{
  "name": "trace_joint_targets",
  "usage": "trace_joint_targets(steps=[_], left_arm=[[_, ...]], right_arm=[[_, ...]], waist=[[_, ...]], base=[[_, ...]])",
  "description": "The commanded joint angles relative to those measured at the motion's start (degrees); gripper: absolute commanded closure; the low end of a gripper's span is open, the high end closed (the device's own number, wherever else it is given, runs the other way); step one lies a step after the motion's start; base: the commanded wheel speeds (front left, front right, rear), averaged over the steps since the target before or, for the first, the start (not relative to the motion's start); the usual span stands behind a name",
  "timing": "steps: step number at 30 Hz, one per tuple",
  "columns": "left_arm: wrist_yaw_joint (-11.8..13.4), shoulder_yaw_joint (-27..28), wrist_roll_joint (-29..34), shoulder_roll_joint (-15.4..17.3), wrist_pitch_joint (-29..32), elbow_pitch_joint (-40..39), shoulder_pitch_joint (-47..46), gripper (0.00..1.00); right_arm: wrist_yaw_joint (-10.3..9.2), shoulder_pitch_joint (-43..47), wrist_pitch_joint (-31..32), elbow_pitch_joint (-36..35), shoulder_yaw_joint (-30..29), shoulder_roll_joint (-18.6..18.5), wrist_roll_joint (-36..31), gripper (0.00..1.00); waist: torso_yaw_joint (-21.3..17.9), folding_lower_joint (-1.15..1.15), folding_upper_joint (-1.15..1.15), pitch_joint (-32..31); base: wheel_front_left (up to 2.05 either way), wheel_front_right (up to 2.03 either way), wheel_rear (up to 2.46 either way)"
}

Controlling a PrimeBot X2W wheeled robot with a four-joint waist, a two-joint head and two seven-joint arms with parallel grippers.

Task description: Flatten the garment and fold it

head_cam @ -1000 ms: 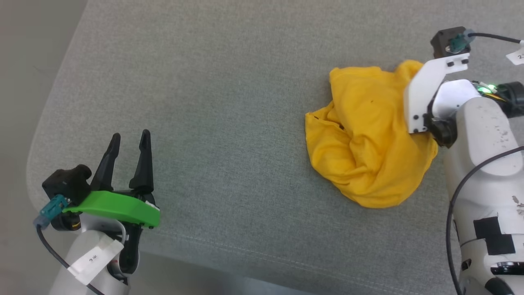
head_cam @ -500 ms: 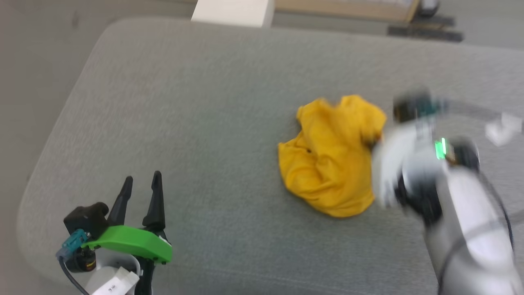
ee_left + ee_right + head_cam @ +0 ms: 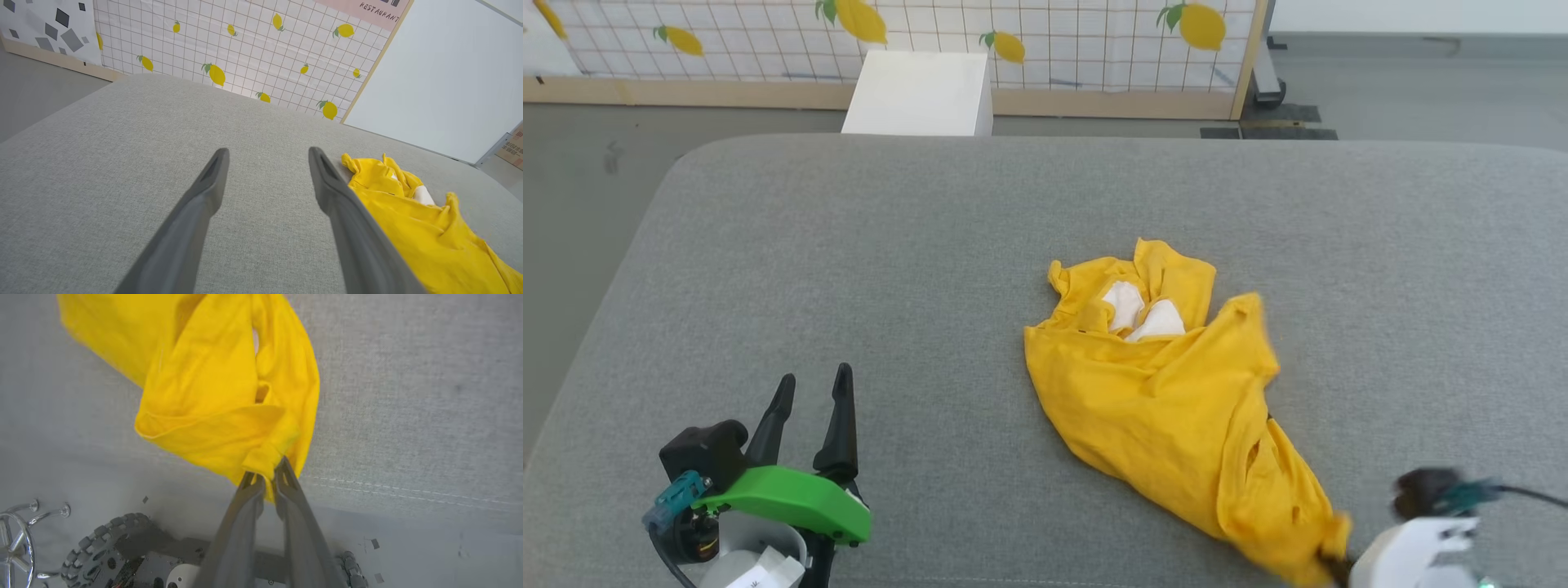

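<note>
While the right gripper (image 3: 265,473) pinches the yellow shirt (image 3: 1160,400) at five o'clock, the left gripper (image 3: 814,376) spreads its fingers wide at eight o'clock.

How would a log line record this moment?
right pincer: shut on T-shirt | left pincer: open, empty | T-shirt: crumpled on grey cushion

Bright, even light with soft shadows. Motion blur smears the garment (image 3: 1168,400) edge and right gripper (image 3: 1338,565). Wrist views bow at the edges.

Tight pinch: the right gripper (image 3: 266,472) clamps a bunched edge of the garment (image 3: 212,384), cloth fanning toward eleven o'clock over the grey cushion (image 3: 408,416); wheeled base (image 3: 118,547) at seven.
</note>
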Motion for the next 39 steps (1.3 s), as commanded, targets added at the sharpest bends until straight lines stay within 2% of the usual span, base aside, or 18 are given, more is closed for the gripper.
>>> trace_joint_targets(steps=[1, 7, 13, 17, 22, 27, 33, 39], left_arm=[[0.32, -0.05, -0.25, 0.34, 0.14, -0.20, 1.05, 0.00], [0.10, -0.80, -1.02, -0.27, 1.01, -0.60, 0.69, 0.00], [-1.12, -2.90, -2.21, -1.14, 5.99, 0.14, -6.42, 0.00], [-1.27, -4.55, -3.35, -1.72, 13.72, 3.90, -16.50, 0.00], [-1.23, -8.59, -3.54, -2.67, 27.29, 11.16, -29.98, 0.00], [-1.50, -14.43, -0.72, -2.28, 40.41, 18.70, -39.19, 0.00], [-1.30, -18.96, 3.06, -0.26, 47.25, 24.24, -41.76, 0.00], [-3.57, -22.35, 2.94, -0.25, 52.76, 27.20, -39.72, 0.00]], right_arm=[[-0.06, -1.55, -2.52, -1.07, -1.43, 0.45, 1.37, 0.00], [-0.06, -6.99, -15.84, -2.01, -9.92, 0.78, 11.59, 0.00], [-0.06, -10.97, -21.35, 0.35, -15.81, 0.79, 10.32, 0.00], [-0.06, -12.78, -22.62, 1.82, -15.99, 0.80, 10.98, 0.00], [-0.06, -13.84, -24.79, 4.09, -14.55, 0.80, 12.10, 0.00], [-0.06, -14.64, -28.10, 6.66, -12.46, 0.80, 12.68, 0.00], [-0.06, -15.11, -31.14, 9.35, -10.63, 0.80, 13.80, 0.00], [-0.06, -14.70, -33.32, 11.40, -10.03, 0.80, 14.87, 0.00]], waist=[[-0.08, 0.00, 0.00, -0.25], [-0.06, 0.00, 0.00, -0.11], [-0.92, 0.00, 0.00, 2.31], [-2.82, 0.00, 0.00, 5.40], [-5.64, 0.00, 0.00, 10.56], [-8.70, 0.00, 0.00, 15.07], [-11.49, 0.00, 0.00, 17.63], [-11.67, 0.00, 0.00, 18.28]], base=[[0.00, 0.00, 0.00], [0.00, 0.00, 0.00], [0.00, 0.00, 0.00], [0.00, 0.00, 0.00], [0.00, 0.00, 0.00], [0.00, 0.00, 0.00], [0.00, 0.00, 0.00], [0.00, 0.00, 0.00]])
